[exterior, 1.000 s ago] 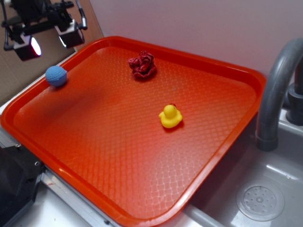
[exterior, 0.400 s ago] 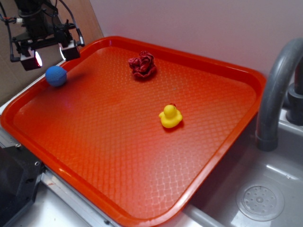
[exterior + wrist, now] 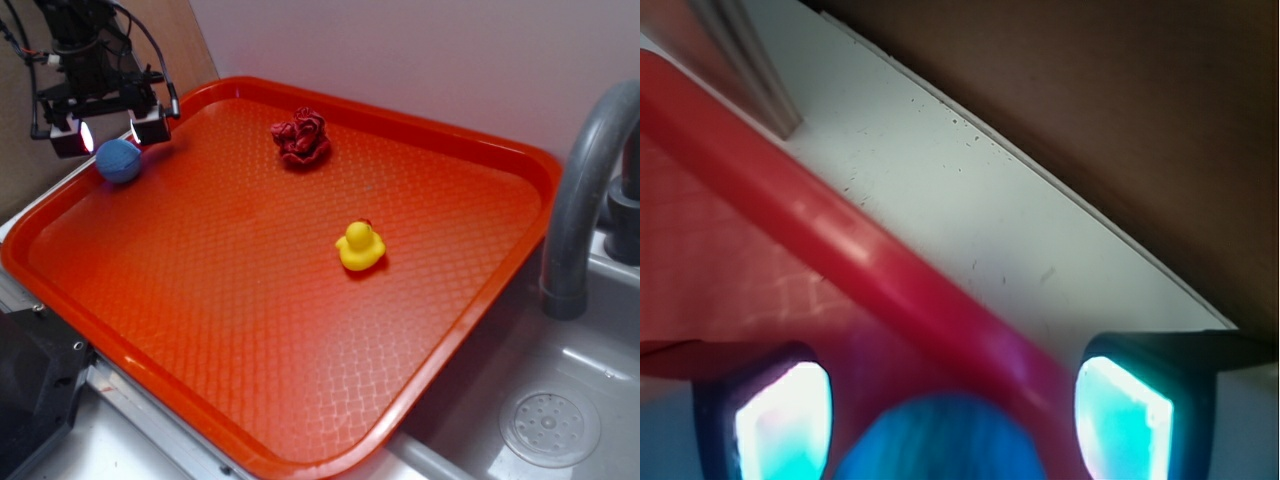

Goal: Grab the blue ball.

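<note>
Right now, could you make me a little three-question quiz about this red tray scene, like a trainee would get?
1. True or false: the gripper is already shut on the blue ball.
2. Which toy sits nearest the tray's middle? A) yellow duck B) crumpled red cloth C) blue ball
3. Fill in: the ball lies by the tray's ____ rim, beside the brown board.

Key: 1 false, the jaws stand open either side of it; 2 A; 3 left.
</note>
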`<state>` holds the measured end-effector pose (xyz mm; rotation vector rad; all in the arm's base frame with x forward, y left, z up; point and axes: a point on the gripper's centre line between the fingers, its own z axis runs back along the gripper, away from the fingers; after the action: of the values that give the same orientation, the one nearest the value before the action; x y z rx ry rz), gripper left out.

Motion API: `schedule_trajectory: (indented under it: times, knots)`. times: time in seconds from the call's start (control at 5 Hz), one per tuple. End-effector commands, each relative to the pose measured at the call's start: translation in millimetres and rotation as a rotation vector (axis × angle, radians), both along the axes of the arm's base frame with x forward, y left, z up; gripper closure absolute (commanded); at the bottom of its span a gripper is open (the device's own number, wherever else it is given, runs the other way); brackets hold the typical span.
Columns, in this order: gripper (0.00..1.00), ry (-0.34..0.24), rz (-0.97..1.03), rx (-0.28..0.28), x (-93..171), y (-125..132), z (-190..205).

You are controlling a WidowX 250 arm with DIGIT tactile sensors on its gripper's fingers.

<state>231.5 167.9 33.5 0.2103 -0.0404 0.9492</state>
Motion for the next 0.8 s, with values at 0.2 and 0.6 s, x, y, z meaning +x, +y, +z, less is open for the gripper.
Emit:
schedule_trajectory:
  times: [0.2, 0.6]
  knots:
    - [1.0, 0.026, -0.035, 0.007, -10.9, 9.5, 8.4]
    - [1.0, 0.103, -0.087, -0.023, -8.3, -27.2, 15.9]
